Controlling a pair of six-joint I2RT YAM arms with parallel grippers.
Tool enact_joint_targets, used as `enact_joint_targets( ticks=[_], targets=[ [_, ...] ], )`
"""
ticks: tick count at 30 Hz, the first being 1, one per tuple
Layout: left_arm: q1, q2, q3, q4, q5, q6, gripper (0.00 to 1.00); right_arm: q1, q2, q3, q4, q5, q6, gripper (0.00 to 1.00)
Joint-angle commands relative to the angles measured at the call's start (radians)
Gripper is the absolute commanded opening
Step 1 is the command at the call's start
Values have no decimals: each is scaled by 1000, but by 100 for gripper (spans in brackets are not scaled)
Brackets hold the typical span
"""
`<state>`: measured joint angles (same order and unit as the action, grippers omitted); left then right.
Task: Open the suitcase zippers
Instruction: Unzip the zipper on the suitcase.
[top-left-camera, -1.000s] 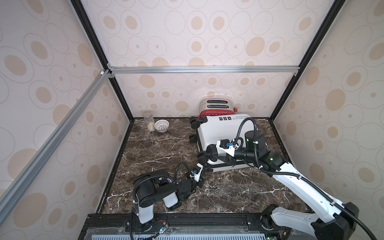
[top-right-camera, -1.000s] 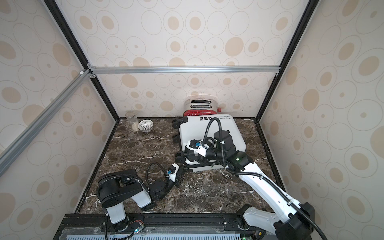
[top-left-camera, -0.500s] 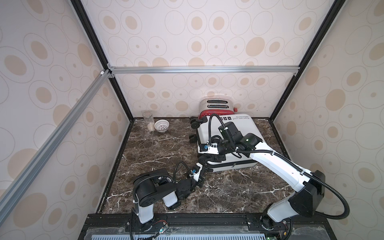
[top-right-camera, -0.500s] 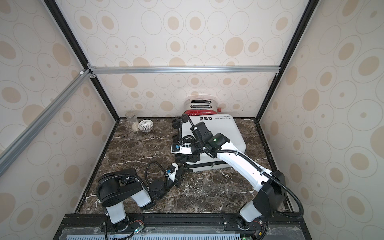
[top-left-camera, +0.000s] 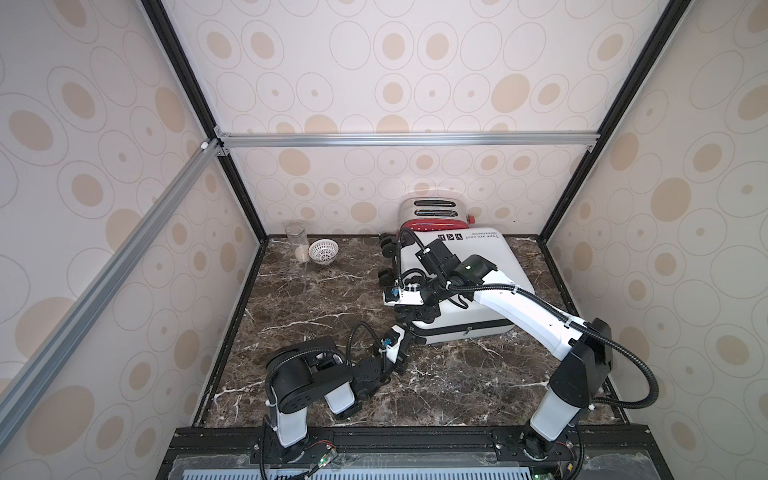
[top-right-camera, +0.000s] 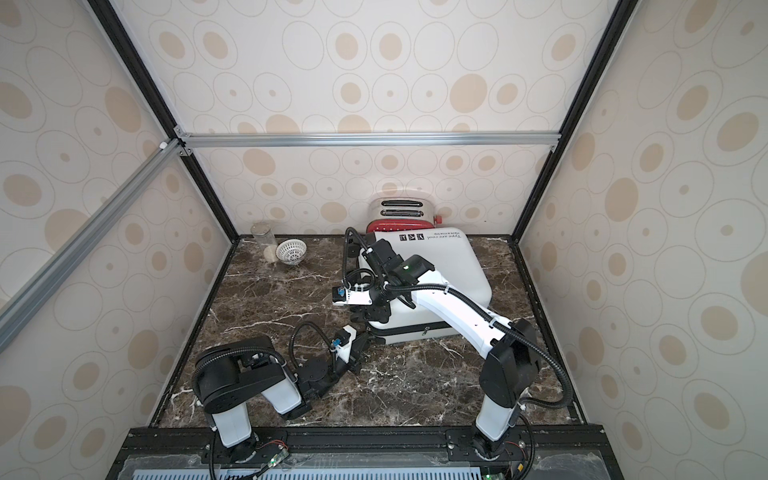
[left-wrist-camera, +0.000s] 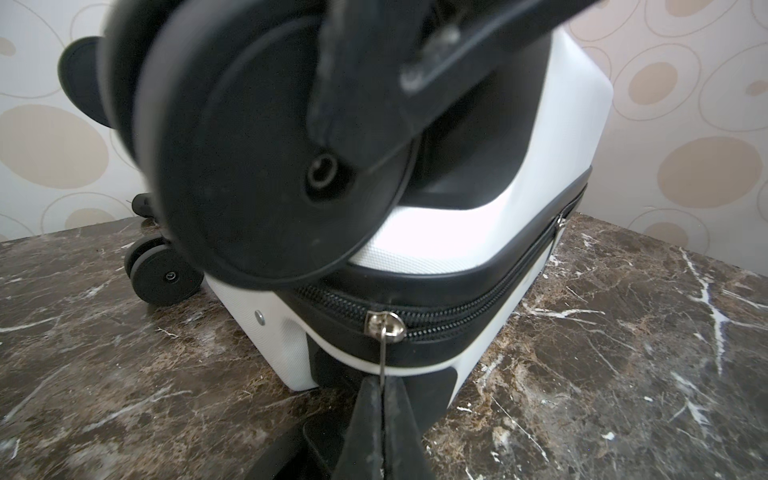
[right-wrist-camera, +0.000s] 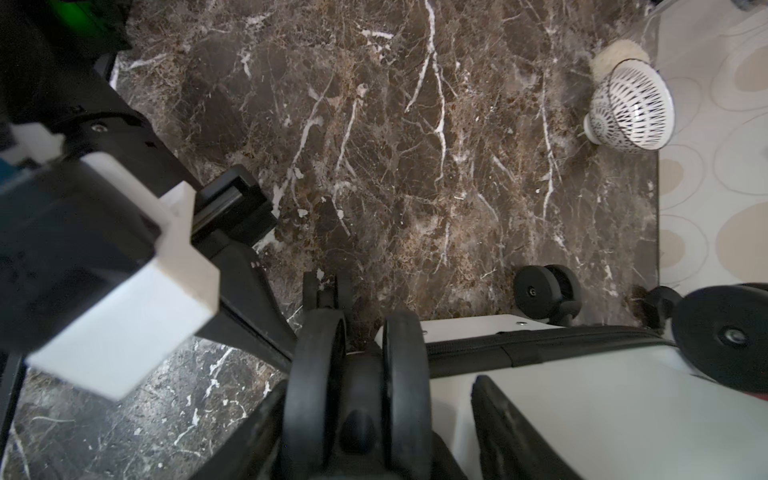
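The suitcase, a small glossy white hard-shell, lies flat on the tabletop right of centre in both top views. Its black wheels point to frame left and its printed text sits at the upper end. The zippers form a black band round the seam. One silvery pull sits at the near corner with its tab drawn straight down; a second pull lies further along, toward the right of the left wrist view. The teeth look closed between them.

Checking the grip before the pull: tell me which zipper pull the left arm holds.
The corner pull on the suitcase: its tab runs straight into the shut left fingers. The other pull, farther along the zipper band, hangs free.
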<state>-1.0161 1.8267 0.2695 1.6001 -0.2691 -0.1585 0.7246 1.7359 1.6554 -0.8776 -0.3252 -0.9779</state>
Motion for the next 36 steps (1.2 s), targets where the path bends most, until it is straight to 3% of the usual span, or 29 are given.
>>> enact_joint_targets(
  ticks=[1,5,10,14,18,23,28,32,36],
  targets=[
    [6,-18,-5,241,13,3,0,4,39,50,-136,-26,-37,66],
    [11,-23,-12,241,11,-2,0,4,77,110,-221,-40,-45,54],
    [30,-39,-27,241,26,-15,0,3,49,113,-253,-57,-79,25],
    [62,-60,-41,241,55,-27,0,-5,-24,63,-240,-118,-123,17],
    [89,-70,-41,239,85,-32,0,-8,-86,14,-241,-196,-148,12],
    [116,-100,-60,219,87,-34,0,-21,-122,-28,-293,-184,-155,10],
    [166,-160,-58,107,113,-18,0,-21,-221,-128,-292,-233,-174,7],
    [242,-189,-13,-22,171,-19,0,-24,-342,-219,-258,-241,-148,4],
    [341,-183,6,-25,255,-63,0,-38,-453,-283,-239,-262,-131,3]
  ],
)
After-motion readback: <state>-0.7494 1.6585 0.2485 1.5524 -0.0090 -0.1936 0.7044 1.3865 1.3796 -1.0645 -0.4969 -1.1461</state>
